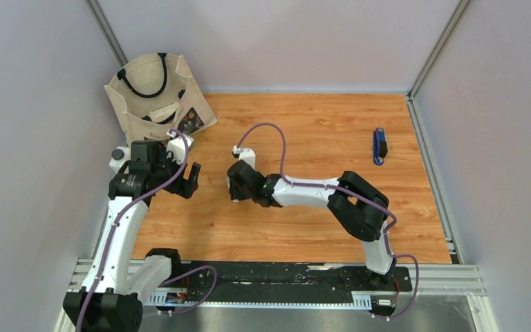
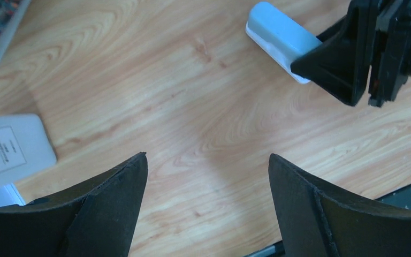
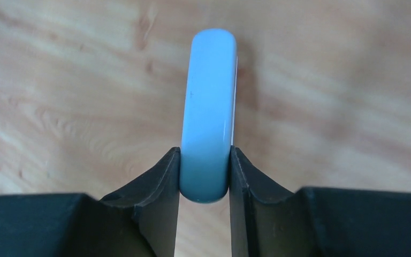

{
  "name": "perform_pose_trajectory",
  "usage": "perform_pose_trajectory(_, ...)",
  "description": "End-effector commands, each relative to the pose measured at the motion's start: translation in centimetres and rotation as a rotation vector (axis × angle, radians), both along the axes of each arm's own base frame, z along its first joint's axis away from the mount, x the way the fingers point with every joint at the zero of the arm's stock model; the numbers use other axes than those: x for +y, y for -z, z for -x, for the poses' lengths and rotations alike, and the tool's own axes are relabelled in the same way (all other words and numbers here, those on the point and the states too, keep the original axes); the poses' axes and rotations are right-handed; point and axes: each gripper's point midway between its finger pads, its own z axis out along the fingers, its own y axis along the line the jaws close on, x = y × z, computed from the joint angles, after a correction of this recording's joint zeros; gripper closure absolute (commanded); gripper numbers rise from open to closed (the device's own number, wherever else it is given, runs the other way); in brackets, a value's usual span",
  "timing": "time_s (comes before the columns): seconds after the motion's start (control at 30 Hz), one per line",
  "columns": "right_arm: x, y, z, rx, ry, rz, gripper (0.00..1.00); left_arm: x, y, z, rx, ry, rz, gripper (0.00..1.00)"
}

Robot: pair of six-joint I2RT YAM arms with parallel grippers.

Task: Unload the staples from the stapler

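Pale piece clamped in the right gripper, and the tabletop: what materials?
Stapler cover: probably moulded plastic, pale blue-grey and glossy, with a bright highlight streak along its rounded edge and no visible seams. Tabletop: orange-brown wood grain with knots and a smooth low-sheen finish. It could be laminate or veneer, and the look alone can't settle which.

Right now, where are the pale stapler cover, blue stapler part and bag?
pale stapler cover (image 3: 207, 107): right wrist view, its middle
blue stapler part (image 1: 378, 147): top view, its middle
bag (image 1: 138, 126): top view, front wall
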Motion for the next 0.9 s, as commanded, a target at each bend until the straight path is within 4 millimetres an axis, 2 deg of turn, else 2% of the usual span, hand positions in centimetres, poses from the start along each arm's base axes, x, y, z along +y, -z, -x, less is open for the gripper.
perform_pose_trajectory(0.0,1.6,-4.1,1.4,-0.043,0.128,-0.194,0.99,0.4,2.3,2.2,0.014,0.047,-0.04,0.11)
perform_pose_trajectory(0.03,2.1,-4.9,1.6,-0.043,0.143,-0.256,0.99,0.4,2.6,2.3,0.009,0.072,-0.051,0.15)
perform_pose_trajectory(0.13,2.3,-6.7,2.2,-0.006,0.204,-0.444,1.0,0.0,2.5,2.3,0.0,0.084,-0.032,0.17)
perform_pose_trajectory(0.2,2.4,-9.1,2.3,-0.015,0.226,-0.578,1.0,-0.8,2.1,2.3,-0.008,0.121,0.003,0.18)
perform_pose_trajectory(0.3,2.7,-11.1,2.4,-0.007,0.242,-0.724,1.0,-2.2,2.2,2.5,-0.018,0.234,0.037,0.17)
perform_pose_trajectory(0.37,3.2,-11.9,2.7,0.015,0.233,-0.806,1.0,-3.2,2.6,2.8,-0.012,0.311,0.065,0.13)
perform_pose_trajectory(0.47,3.6,-12.3,3.0,0.05,0.23,-0.907,1.0,-4.0,3.5,3.0,0.042,0.406,0.092,0.11)
perform_pose_trajectory(0.6,4.0,-11.7,3.2,0.082,0.23,-0.963,1.0,-5.4,4.0,3.0,0.124,0.506,0.169,0.11)
perform_pose_trajectory(0.87,4.7,-11.3,3.5,0.105,0.22,-0.997,1.0,-5.9,4.2,1.3,0.135,0.512,0.21,0.11)
